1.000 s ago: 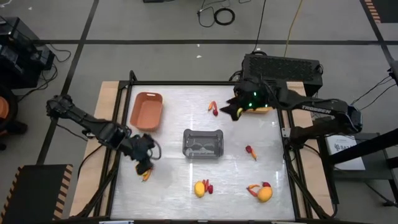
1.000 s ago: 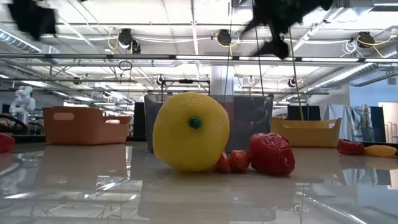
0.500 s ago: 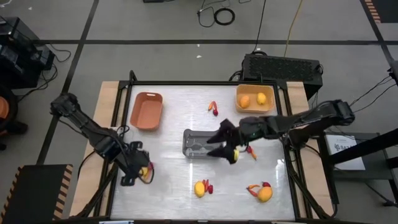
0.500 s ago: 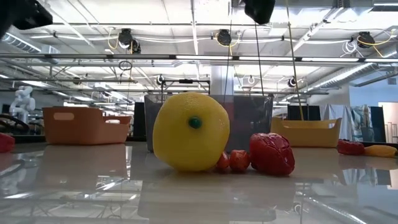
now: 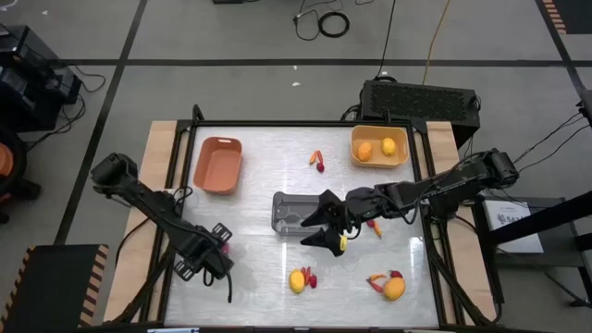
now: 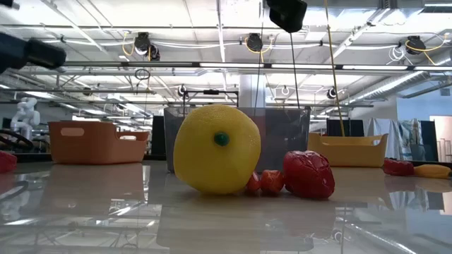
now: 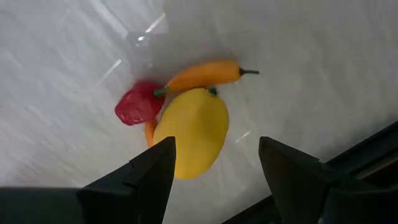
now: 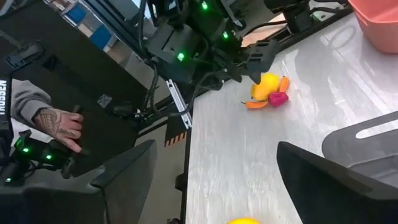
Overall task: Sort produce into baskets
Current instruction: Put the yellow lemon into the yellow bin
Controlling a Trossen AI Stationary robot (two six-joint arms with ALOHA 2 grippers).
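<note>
My left gripper (image 7: 216,142) hangs open near the table's front left, right above a yellow fruit (image 7: 189,130), a red berry (image 7: 138,102) and an orange carrot stick (image 7: 205,73). From above, the left gripper (image 5: 213,259) hides most of that cluster. My right gripper (image 5: 326,231) stands open and empty just in front of the grey basket (image 5: 301,211). The yellow basket (image 5: 379,146) at the back right holds two yellow-orange fruits. The terracotta basket (image 5: 218,165) at the back left looks empty.
Loose produce lies behind the grey basket (image 5: 317,161), right of it (image 5: 373,225), at the front middle (image 5: 296,279) and at the front right (image 5: 393,287). A black box (image 5: 421,97) stands behind the table. A person's hand (image 8: 62,124) shows beyond the table.
My right gripper has swung from over the yellow basket to the front of the grey basket. My left arm has shifted toward the front edge, so its gripper now covers the cluster.
</note>
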